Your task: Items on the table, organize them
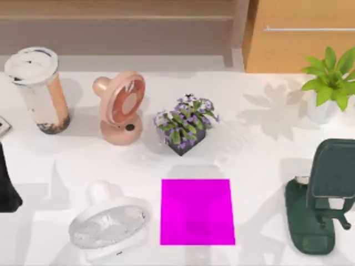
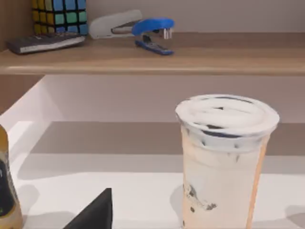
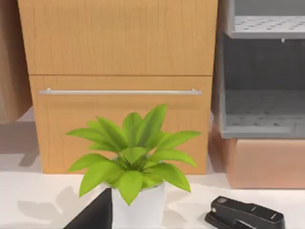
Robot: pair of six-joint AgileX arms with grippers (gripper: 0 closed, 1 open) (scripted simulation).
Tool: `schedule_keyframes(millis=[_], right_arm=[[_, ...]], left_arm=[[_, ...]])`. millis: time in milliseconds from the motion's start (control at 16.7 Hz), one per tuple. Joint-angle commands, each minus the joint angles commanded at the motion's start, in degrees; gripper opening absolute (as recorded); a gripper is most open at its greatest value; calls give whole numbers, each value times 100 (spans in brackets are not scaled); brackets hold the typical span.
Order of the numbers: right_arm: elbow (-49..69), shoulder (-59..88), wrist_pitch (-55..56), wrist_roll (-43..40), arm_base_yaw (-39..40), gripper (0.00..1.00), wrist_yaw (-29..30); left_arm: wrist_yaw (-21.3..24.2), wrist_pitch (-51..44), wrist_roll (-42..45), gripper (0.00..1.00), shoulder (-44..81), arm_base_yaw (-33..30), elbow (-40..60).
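The drink cup [image 1: 37, 88] stands upright at the table's [image 1: 260, 166] far-left back, with the left arm [image 1: 6, 183] dark at the left edge just in front of it; whether its pincer is spread or pressed together, I cannot tell. Moving right: a pink desk fan [image 1: 119, 108], a white desk fan [image 1: 108, 221] lying nearer the front, a purple-flowered plant [image 1: 186, 124] behind the magenta pad [image 1: 197, 211]. Far right sit a dark green phone stand [image 1: 321, 194] and a leafy potted plant [image 1: 330, 83].
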Motion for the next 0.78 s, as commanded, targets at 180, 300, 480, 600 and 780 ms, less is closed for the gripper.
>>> schedule_keyframes(millis=[180,300,480,600,780], right_arm=[[44,55,-46,-60,-14,100,2],[264,332,-269,-362,-80,100,11],[858,1167,-880,-1262,-251,100,24],[1373,1974,-1421,-2149,-397,100,31],[2243,3346,-2346,-3772,-636,100,33]], left_arm=[[0,0,0,100,0,0,0],[0,0,0,100,0,0,0],[0,0,0,100,0,0,0],[0,0,0,100,0,0,0],[0,0,0,100,0,0,0]])
